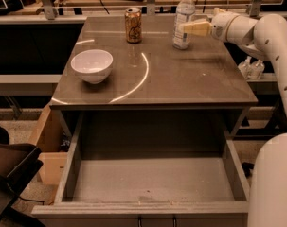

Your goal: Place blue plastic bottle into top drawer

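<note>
**Bottle on the table, drawer open below**

Start at your left. A dark chair point(10, 162) sits low in the corner. A light wooden box point(47, 143) stands just beside the table. On the brown table top point(181, 79) you see a white bowl point(92, 65) near the left edge, right way up. Farther back, toward the middle, stands a gold-brown soda can point(133, 25). Below the table top, the top drawer point(152, 178) is pulled out wide toward you, and its flat grey bottom shows.

To the right of the can stands the blue plastic bottle point(184, 8). It is upright near the back of the table, with its white cap on. The gripper point(190, 28) reaches in from the right and is up against the middle of the bottle. You cannot tell if it is spread or pinching the bottle. The white arm point(271, 32) bends away at the right edge. Lower down, past the table's right side, are two small clear pump bottles point(251, 69).
</note>
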`<state>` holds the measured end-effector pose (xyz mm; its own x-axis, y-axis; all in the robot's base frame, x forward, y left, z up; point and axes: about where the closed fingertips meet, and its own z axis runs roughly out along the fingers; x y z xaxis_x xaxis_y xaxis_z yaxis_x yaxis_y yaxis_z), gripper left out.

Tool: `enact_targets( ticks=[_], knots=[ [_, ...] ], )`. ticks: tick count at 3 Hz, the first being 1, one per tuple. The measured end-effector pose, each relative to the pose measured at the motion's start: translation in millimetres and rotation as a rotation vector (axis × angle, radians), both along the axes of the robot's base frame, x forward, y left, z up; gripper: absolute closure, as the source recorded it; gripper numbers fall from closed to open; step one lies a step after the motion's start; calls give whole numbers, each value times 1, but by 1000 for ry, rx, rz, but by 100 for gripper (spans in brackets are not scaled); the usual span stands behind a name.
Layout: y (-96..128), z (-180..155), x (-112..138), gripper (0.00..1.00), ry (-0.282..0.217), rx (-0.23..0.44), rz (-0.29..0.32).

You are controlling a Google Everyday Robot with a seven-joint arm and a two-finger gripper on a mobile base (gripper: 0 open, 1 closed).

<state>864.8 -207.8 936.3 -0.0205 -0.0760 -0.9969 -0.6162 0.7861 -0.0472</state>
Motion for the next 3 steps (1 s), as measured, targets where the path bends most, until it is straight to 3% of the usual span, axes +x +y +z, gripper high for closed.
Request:
enact_targets(
  ticks=[2, 3],
  knots=[
    [24, 6, 20, 0, -34, 88, 50],
    [36, 7, 27, 0, -21, 138, 77]
  ],
)
